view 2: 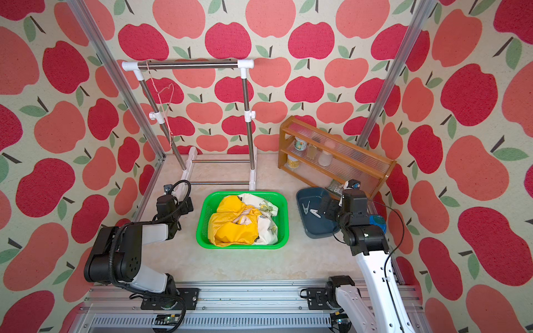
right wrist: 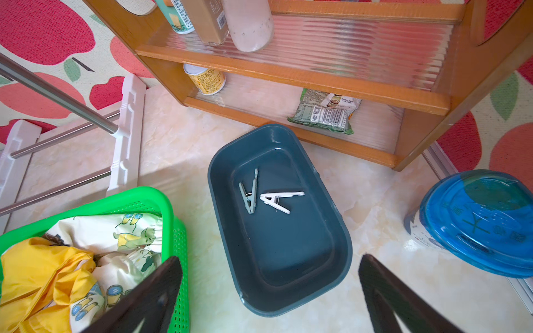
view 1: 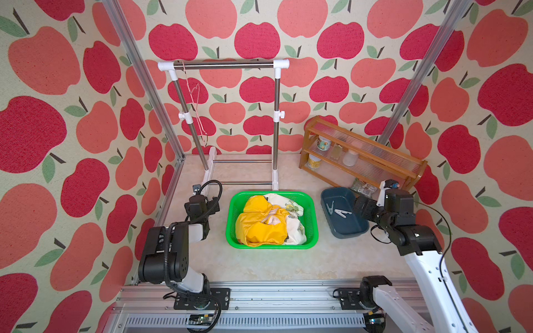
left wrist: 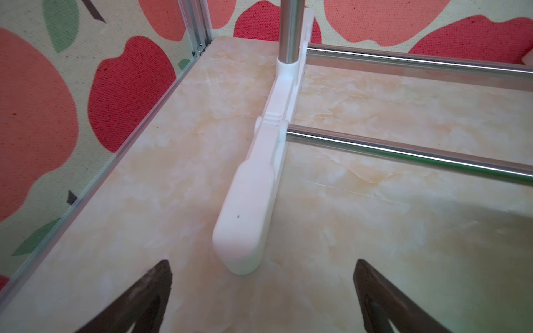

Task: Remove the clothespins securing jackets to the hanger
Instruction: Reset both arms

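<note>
Two clothespins, one pale teal (right wrist: 250, 193) and one white (right wrist: 278, 199), lie loose in a dark blue tray (right wrist: 213, 178). Both jackets sit crumpled in a green basket (view 1: 274, 193): the yellow one (view 1: 259, 227) on top, the cream printed one (view 1: 297, 233) beneath it. Bare, the pink wire hanger (view 1: 193, 89) hangs at the rail's left end. My right gripper (right wrist: 269, 258) hovers open above the tray's near end, holding nothing. Over the tabletop, my left gripper (left wrist: 261, 262) is open and empty in front of the rail's white foot (left wrist: 248, 207).
The steel clothes rail (view 1: 225, 65) stands behind the basket. A wooden shelf (view 1: 360, 155) with jars and a snack packet (right wrist: 326, 112) stands at the back right. A blue-lidded tub (right wrist: 478, 222) stands right of the tray. Aluminium posts (view 1: 161, 95) frame the cell.
</note>
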You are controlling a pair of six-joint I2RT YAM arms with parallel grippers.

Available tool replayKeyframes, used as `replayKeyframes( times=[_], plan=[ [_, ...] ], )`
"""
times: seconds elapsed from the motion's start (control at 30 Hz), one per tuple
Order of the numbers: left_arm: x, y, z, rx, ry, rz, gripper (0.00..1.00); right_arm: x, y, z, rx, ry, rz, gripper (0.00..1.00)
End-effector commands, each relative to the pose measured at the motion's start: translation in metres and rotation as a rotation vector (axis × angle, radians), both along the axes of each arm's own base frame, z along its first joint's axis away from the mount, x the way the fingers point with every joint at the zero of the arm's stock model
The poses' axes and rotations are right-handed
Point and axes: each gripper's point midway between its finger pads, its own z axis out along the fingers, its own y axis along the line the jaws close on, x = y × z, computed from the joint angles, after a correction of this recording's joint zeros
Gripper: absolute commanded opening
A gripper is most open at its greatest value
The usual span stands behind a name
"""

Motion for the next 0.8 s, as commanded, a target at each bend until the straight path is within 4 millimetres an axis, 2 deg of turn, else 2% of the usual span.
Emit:
replayKeyframes(
  times=[0.0,0.07,0.1,0.23,0.33,0.43,0.53,0.63,0.7,0.77],
  plan=[
    [0.002,-0.015,0.002,-0.022,-0.046,-0.108,1.00,-0.001,-0.007,-0.007,-0.015,0.020,-0.035,0.99],
    [0.000,-0.019,0.003,0.008,-0.103,-0.124,1.00,-0.001,-0.007,-0.008,-0.015,0.021,-0.036,0.99],
    [-0.002,-0.020,0.002,0.019,-0.077,-0.110,1.00,0.000,-0.007,-0.008,-0.017,0.022,-0.040,0.99],
    [0.000,-0.007,0.000,-0.031,-0.070,-0.076,1.00,-0.002,-0.011,-0.009,-0.021,0.015,-0.058,0.99],
    [0.000,-0.008,0.001,-0.030,-0.073,-0.079,1.00,0.001,-0.014,-0.011,-0.040,-0.009,-0.069,0.99],
    [0.000,-0.008,0.000,-0.026,-0.069,-0.077,1.00,0.019,-0.026,-0.012,-0.155,-0.093,-0.081,0.99],
    [0.000,-0.009,0.000,-0.024,-0.069,-0.078,1.00,0.052,-0.031,-0.017,-0.318,-0.255,-0.057,0.99],
    [0.000,-0.009,0.000,-0.024,-0.069,-0.077,1.00,0.077,-0.033,-0.034,-0.400,-0.396,-0.060,0.99],
    [0.000,-0.009,0.000,-0.024,-0.068,-0.077,1.00,0.087,-0.041,-0.063,-0.388,-0.357,-0.089,0.99],
    [0.000,-0.009,0.000,-0.024,-0.068,-0.077,1.00,0.094,-0.038,-0.096,-0.381,-0.281,-0.050,0.99]
  ],
)
